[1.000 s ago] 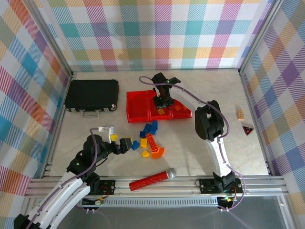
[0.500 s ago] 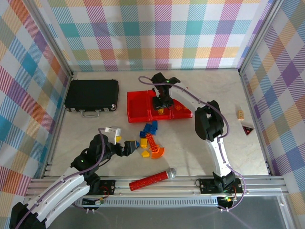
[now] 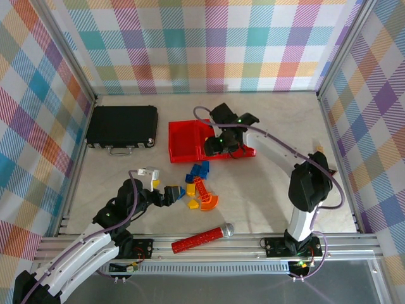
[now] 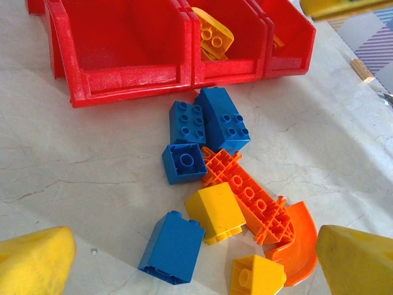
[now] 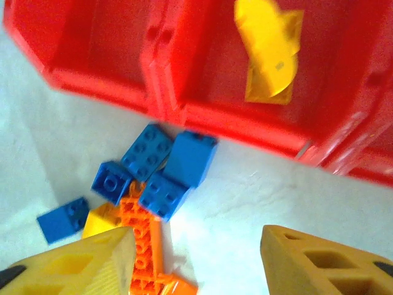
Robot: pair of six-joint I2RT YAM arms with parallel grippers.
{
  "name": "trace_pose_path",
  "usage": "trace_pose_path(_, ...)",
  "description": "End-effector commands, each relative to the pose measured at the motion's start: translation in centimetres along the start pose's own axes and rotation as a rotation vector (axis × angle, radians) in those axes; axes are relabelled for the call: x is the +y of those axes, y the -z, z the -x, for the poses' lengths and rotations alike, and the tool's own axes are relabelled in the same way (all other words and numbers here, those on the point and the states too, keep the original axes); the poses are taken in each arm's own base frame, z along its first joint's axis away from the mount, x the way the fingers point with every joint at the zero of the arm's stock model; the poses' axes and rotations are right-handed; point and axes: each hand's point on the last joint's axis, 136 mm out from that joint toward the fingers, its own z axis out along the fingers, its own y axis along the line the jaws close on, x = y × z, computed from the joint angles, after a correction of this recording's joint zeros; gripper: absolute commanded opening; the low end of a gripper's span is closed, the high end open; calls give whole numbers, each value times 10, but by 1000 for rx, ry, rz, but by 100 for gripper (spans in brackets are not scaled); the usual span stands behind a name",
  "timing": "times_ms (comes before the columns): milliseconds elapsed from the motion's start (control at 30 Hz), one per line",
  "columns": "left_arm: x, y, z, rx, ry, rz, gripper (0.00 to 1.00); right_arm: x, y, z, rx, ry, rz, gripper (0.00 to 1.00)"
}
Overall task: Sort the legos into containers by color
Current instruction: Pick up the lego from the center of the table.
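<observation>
gaping empty left jaws over glossy studded legos [image 4: 241, 187]; right jaws parted, empty, above boxy red containers [image 4: 129, 78]

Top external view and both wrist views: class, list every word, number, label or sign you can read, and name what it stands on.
None can be read. The legos, the red containers and the black case show no legible words, numbers or labels.

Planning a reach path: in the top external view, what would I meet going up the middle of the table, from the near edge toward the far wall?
Red stick → orange arch → blue legos → red containers.
</observation>
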Motion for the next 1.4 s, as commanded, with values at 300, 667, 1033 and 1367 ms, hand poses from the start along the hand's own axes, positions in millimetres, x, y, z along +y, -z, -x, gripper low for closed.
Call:
trace_pose_path(300, -6, 13, 18, -88, -19, -9, 100, 40, -30, -79, 112, -8, 10, 66)
trace_pose_path(667, -4, 21, 21, -123, -12, -5, 100, 54, -61, -104, 178, 39, -59, 66)
trace_pose_path(1033, -4, 22, 21, -128, -12, -6, 100, 51, -86, -115, 219, 52, -104, 67)
trace_pose_path(1367, -4, 22, 21, -128, -11, -4, 100, 50, -100, -116, 244, 56, -145, 69)
